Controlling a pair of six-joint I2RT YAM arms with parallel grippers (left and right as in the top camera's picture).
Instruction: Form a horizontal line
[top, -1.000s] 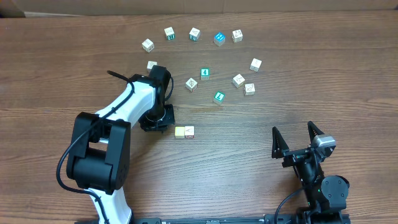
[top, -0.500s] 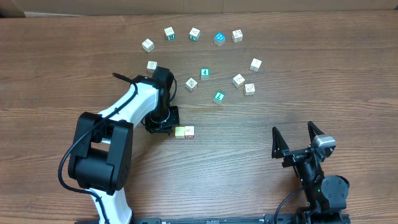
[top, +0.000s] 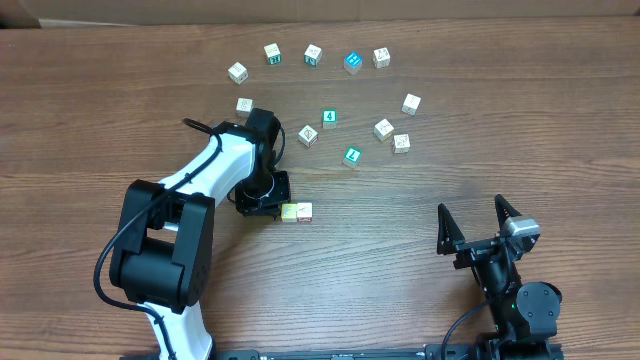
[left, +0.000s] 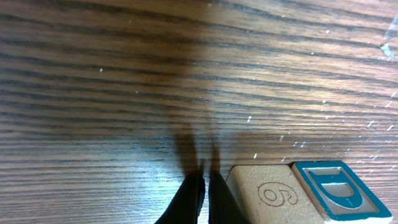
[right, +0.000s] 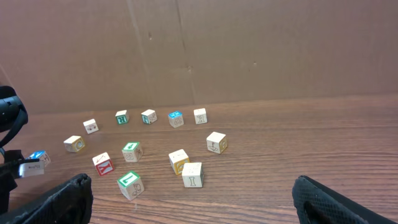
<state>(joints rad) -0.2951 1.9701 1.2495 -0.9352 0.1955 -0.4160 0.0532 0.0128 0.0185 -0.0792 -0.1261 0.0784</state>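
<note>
Near the middle of the surface (top: 420, 300), we are seeing the horizontal line (top: 297, 212) lying as only two touching cubes: a pale yellow cube (top: 290, 212) and a whitish cube (top: 305, 211). Our left hand (top: 270, 203) is sitting just beside the yellow end, on its left, pinched closed on nothing (the wrist view is showing its fingertips (left: 194, 202) pressed together). Our right hand (top: 470, 215) is standing wide open, well apart to the right.

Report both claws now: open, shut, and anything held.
Left claw: shut, holding nothing, tips on the table beside the pale cube.
Right claw: open, holding nothing.
</note>
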